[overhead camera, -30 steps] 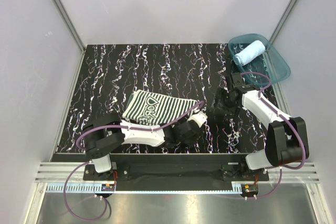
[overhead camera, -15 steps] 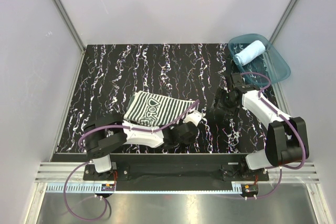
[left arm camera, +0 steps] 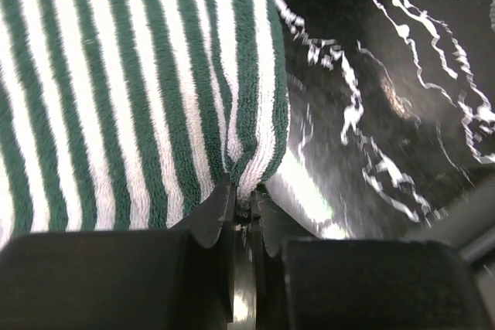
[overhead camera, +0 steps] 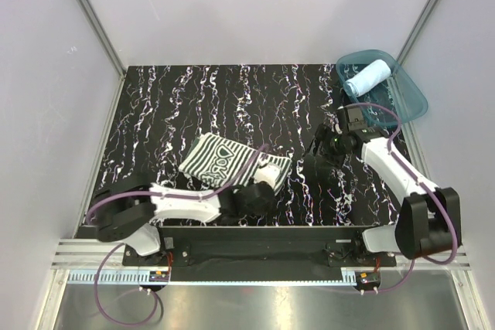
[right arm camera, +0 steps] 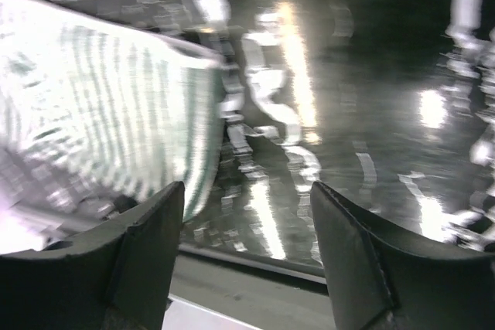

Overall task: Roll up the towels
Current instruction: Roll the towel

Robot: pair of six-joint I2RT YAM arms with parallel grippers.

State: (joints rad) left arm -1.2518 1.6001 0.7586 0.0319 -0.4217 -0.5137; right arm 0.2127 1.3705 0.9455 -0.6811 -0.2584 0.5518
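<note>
From above, the striped towel (overhead camera: 224, 161) lies flat on the black, white-veined tabletop (overhead camera: 178, 106), left of the middle. A white band across it carries dark letters that look like "DOK"; I cannot read the rest. The left pincer (overhead camera: 268, 178) sits at the towel's right near corner. The right pincer (overhead camera: 315, 155) hangs over bare tabletop just to the right, apart from the cloth. The light blue towel (overhead camera: 369, 76) lies rolled in the teal tub (overhead camera: 410, 100) at the far right corner.

The left wrist view shows the left pincer (left arm camera: 244, 200) closed tight on a folded edge of the striped towel (left arm camera: 131, 90), the green and white pile bunched between its tips.

The right wrist view shows the right pincer (right arm camera: 247, 226) spread wide with nothing between its fingers (right arm camera: 147, 245). The striped towel (right arm camera: 100, 113) is a blur to its left.
</note>
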